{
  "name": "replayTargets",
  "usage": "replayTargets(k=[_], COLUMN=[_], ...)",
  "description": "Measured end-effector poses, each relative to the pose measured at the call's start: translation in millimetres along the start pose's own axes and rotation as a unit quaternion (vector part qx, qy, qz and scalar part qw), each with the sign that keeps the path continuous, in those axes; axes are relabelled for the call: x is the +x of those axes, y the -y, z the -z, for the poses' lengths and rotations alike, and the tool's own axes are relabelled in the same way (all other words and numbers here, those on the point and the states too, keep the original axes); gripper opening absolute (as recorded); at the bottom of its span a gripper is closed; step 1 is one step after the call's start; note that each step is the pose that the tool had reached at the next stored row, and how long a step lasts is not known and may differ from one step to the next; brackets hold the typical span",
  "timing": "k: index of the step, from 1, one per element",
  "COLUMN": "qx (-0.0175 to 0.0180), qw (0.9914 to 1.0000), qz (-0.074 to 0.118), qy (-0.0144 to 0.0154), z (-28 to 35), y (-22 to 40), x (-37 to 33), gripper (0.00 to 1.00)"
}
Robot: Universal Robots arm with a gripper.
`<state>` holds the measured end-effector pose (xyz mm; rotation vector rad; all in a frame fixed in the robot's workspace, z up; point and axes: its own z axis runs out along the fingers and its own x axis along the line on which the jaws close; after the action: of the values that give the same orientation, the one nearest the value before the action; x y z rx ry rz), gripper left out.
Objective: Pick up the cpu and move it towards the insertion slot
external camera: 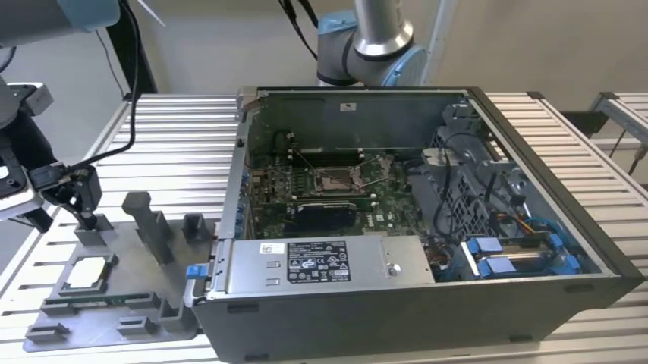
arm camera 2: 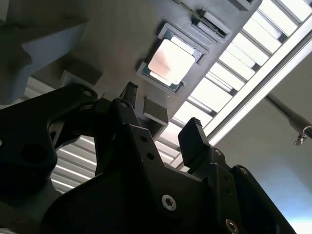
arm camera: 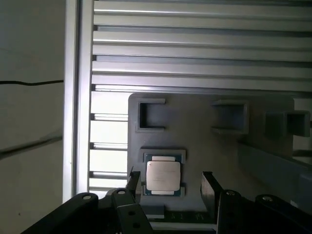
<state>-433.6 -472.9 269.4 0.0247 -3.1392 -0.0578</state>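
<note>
Cpu (external camera: 84, 273): in the grey tray's (external camera: 121, 284) square pocket, 8 o'clock from the computer case (external camera: 405, 318) in the exterior view.
Gripper (arm camera: 170, 183): spread wide above the cpu, holding nothing.
Slot (external camera: 339, 180): inside the case.

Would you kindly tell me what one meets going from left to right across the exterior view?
The cpu → the tall grey post → the insertion slot → the blue drive brackets.

Slatted metal table (external camera: 172, 144) carries grey tray (external camera: 139, 279), open computer case (external camera: 405, 303), side by side.
</note>
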Motion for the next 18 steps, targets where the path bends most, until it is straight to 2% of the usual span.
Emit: replayTargets(k=[5,9,12,18], qx=[0.0,-0.0021,-0.0022,-0.0023], qw=[1.0,1.0,1.0,1.0], qz=[0.0,0.0,0.0,0.0], qy=[0.0,0.0006,0.0006,0.0005], z=[-9.2,-16.4,-20.2,-22.3], y=[0.3,0.5,0.7,0.8], x=[0.0,0.1,0.0,0.0], gripper=[0.0,0.0,0.0,0.0])
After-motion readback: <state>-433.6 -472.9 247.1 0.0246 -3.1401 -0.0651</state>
